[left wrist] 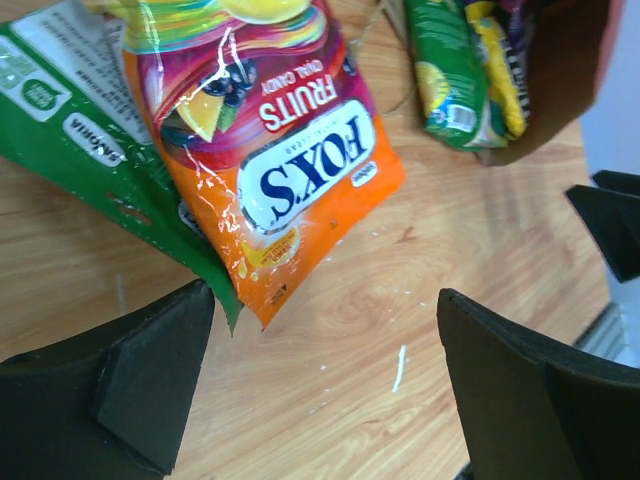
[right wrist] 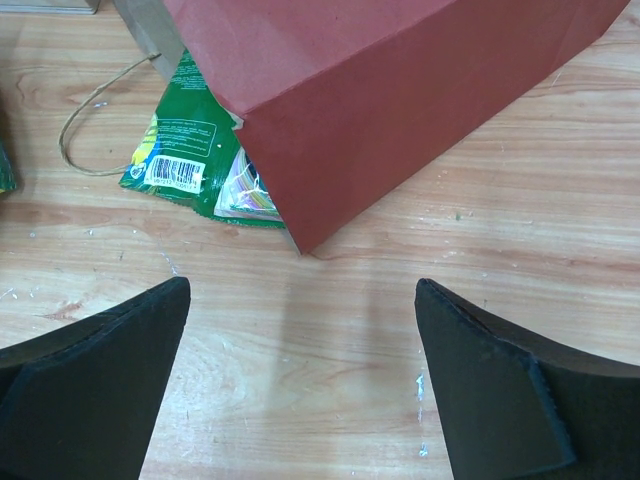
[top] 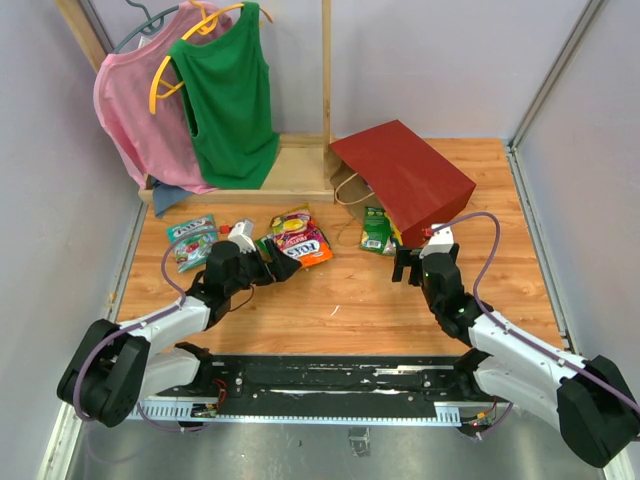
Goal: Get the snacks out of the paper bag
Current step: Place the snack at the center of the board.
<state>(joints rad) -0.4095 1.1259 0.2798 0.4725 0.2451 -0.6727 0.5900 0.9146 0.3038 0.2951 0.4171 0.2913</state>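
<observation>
The snacks lay partly out. An orange candy packet overlapped a green pouch on the table, left of the paper bag. The bag lay on its side at the far right, with another green packet poking from its mouth. Both grippers had their fingers spread and held nothing. The left gripper hovered just beside the orange packet, and the right gripper was near the bag's corner. The right one would do best to shift left to the mouth, pinch the protruding packet's edge and drag it clear without snagging the paper lip.

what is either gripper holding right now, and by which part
Nothing is held. The left gripper is open, with a corner of the orange Fox's packet lying loose by its fingers; the right gripper is open, facing the paper bag.
</observation>
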